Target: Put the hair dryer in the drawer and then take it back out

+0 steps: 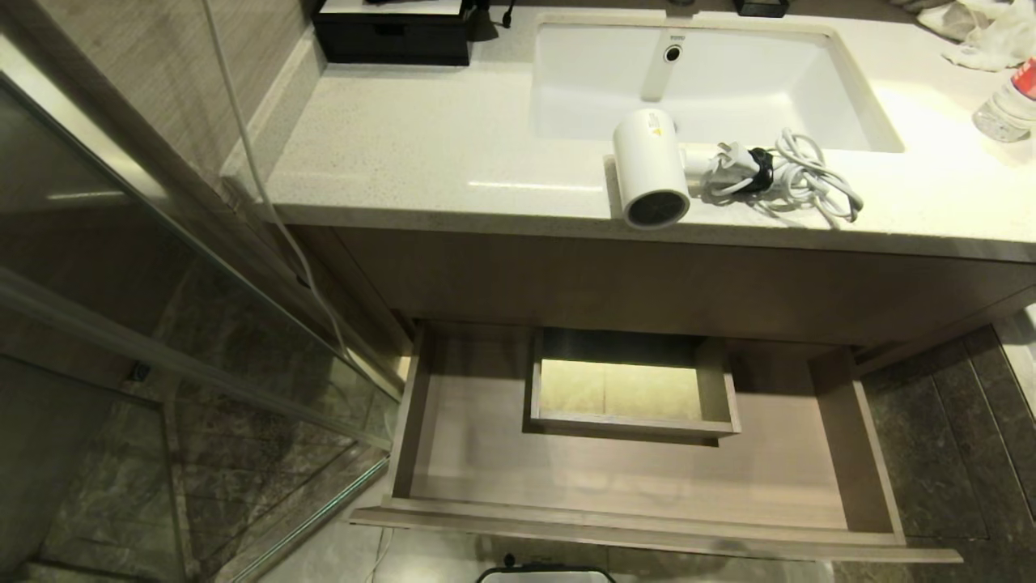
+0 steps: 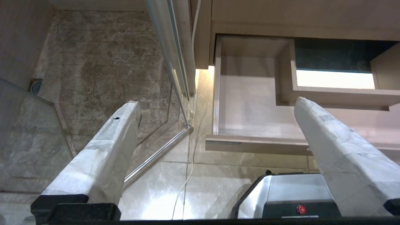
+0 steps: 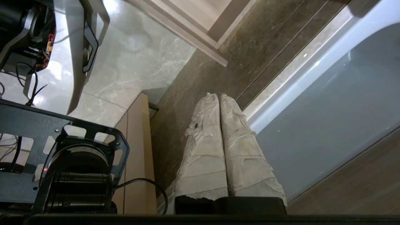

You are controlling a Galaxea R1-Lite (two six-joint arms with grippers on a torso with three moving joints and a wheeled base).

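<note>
while neither claw shows in the head view, each wrist view shows its own: the left gripper (image 2: 217, 107) hangs with its two taped fingers (image 2: 103, 156) spread wide and nothing between them, pointing more forward toward the cabinet than down. beyond its tips, and lower than them, sits the drawer (image 2: 259, 140), pulled out, its front edge nearest the claw and its pale floor bare; the boxed cut-out (image 2: 334, 79) lies further in, past the right-hand finger as that view shows it. the robot base (image 2: 287, 200), with a small red button, sits close under the same claw, and a thin white cable (image 2: 184, 184) trails over the pale floor tiles beside it. the right gripper (image 3: 218, 95) has its two taped fingers (image 3: 203, 150) pressed flat together, gripping nothing, aimed at dark floor tile (image 3: 200, 72); one corner of the drawer front (image 3: 193, 34) lies well beyond its tips, apart from them. in the head view the drawer (image 1: 647, 530) stands fully open under the counter (image 1: 421, 154), nothing lying in it. the hair dryer (image 1: 647, 166) lies on its side on the counter, at the front rim of the sink (image 1: 712, 81), its dark grille facing the counter's front edge and slightly over it, well apart from both claws. its bundled cord (image 1: 789, 174) lies just beside it, touching the counter. a clear bottle (image 1: 1008, 101) and a black box (image 1: 392, 32) stand farther off.
</note>
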